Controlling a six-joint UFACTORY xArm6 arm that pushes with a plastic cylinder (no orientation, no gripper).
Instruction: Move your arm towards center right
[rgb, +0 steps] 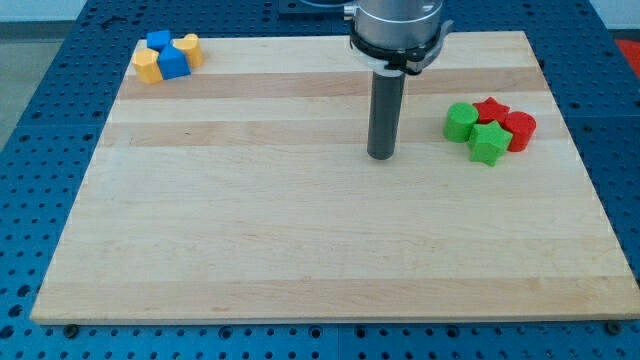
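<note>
My tip (379, 156) rests on the wooden board (300, 260), a little right of the board's middle and in its upper half. To its right, near the board's right edge, sits a tight cluster: a green cylinder-like block (460, 121), a red star block (491, 108), a red cylinder-like block (520, 130) and a green star block (488, 143). The tip is apart from this cluster, roughly a block's width or more to its left.
At the board's top left corner sits a second cluster: a yellow hexagon-like block (148, 66), two blue blocks (158, 41) (173, 62) and a yellow block (190, 48). The board lies on a blue perforated table (40, 150).
</note>
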